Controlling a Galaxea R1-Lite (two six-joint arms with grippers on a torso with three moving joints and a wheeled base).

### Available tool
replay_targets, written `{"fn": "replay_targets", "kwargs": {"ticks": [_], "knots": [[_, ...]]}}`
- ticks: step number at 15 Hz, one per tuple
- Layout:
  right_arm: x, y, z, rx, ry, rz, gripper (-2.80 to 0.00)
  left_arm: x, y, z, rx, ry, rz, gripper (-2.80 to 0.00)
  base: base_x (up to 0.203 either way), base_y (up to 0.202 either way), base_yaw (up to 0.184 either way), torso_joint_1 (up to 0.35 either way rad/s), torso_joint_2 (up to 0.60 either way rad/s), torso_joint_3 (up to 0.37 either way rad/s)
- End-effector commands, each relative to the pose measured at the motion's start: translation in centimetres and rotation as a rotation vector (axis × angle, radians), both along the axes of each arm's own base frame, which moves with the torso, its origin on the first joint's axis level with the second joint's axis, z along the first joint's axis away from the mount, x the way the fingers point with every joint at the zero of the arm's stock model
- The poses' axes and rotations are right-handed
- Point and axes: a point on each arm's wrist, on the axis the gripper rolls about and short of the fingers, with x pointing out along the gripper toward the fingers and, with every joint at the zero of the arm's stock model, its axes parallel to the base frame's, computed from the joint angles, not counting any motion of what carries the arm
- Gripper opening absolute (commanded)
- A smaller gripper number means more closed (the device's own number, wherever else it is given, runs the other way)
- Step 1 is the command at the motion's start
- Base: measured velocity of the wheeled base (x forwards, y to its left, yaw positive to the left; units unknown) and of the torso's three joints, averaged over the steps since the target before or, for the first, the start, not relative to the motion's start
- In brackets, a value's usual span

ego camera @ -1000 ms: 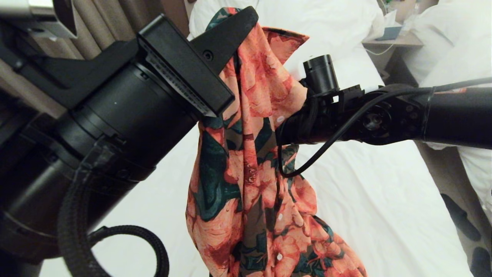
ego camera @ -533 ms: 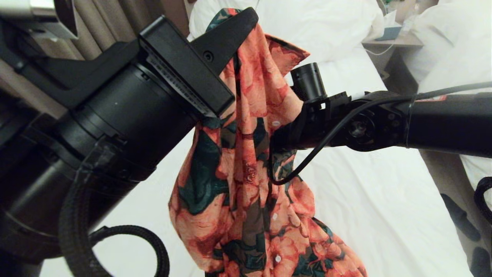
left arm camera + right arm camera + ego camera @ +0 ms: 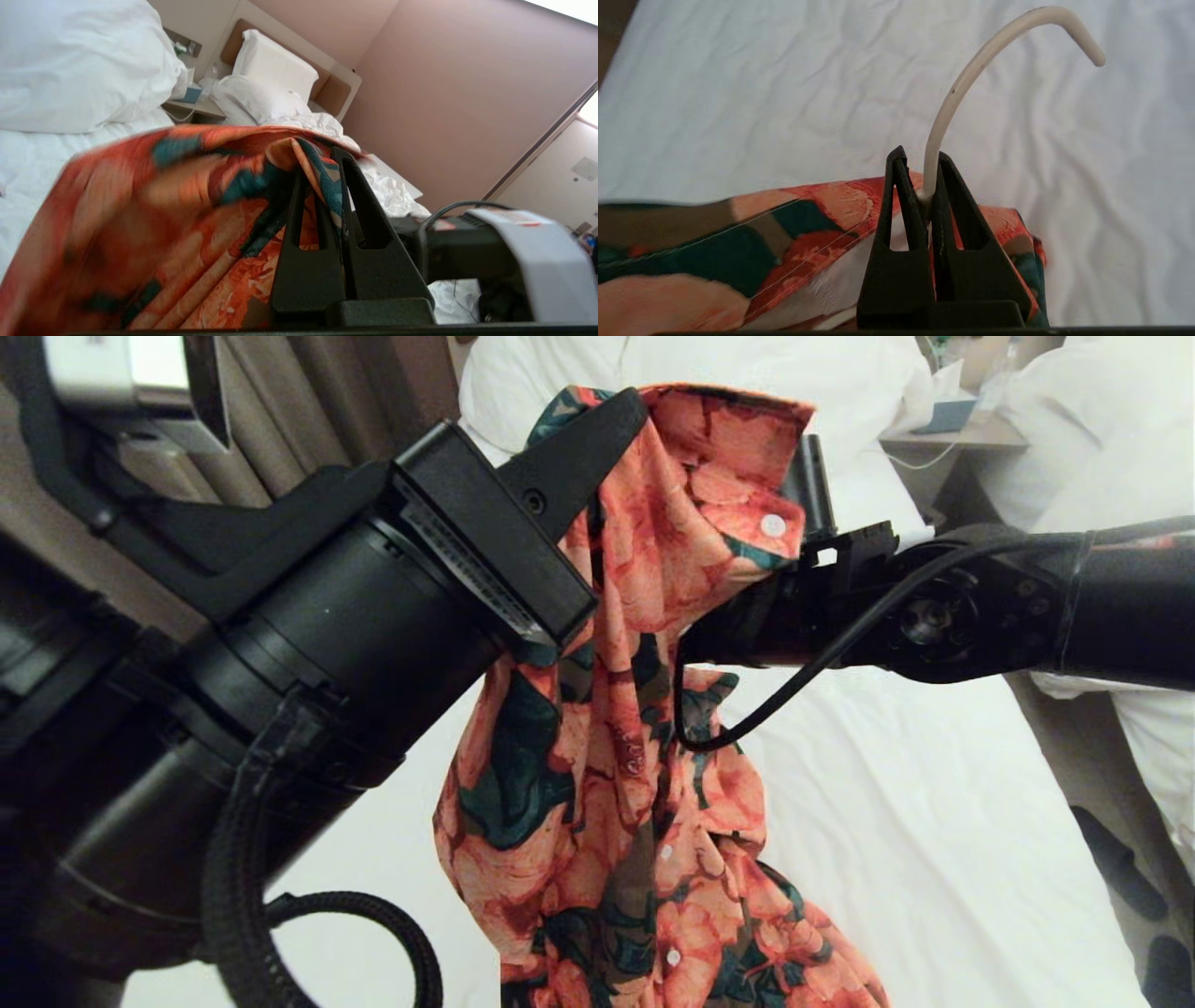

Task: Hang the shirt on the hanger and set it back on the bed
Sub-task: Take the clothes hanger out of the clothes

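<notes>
Step in hand: the robot is working the hanger (image 3: 971, 93) into the shirt (image 3: 644, 728), both held up over the bed (image 3: 934, 821). It looks mid-way, since the shirt is bunching in a long twist, not draping off two shoulders.

Left gripper (image 3: 332, 163): it is pinching a fold of the shirt's top edge, jaws closed tight on the cloth.

Right gripper (image 3: 920, 168): it is clamping the base of the hanger's hook, with shirt fabric lying around the fingers (the hanger's frame is hidden under the cloth, so how far it sits inside can't be told).

Where the shirt is: it is hanging in the air between the two arms, its lower end trailing down toward the sheet.

Next move, probably: the left gripper needs to be pulling the collar or shoulder over the hanger's free end while the right one is keeping the hook steady. Thin slippery cloth could slide right back off.

Materials: the shirt is looking light and floppy, coral flowers and dark green leaves, small white buttons. The hanger hook is a slim, smooth, cream rod curving over. The sheet is plain white and softly wrinkled.
</notes>
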Motion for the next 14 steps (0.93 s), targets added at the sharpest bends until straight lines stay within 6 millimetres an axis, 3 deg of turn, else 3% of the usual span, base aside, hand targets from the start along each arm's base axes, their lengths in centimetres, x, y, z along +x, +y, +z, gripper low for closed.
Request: {"fn": "replay_targets", "kwargs": {"ticks": [1,14], "knots": [[-0.9,-0.7,1.1,0.008,-0.018,-0.017,-2.80,0.2,-0.3,-0.3,0.007,0.007,0.001,-2.80,0.000,0.000,0.000,0.000,0.00,0.000],[-6.2,-3.7,6.8,0.087,-0.131,-0.038,-2.80,0.0,-1.7,-3.4,0.322,-0.010,0.050,-2.80,0.000,0.000,0.000,0.000,0.00,0.000]]}}
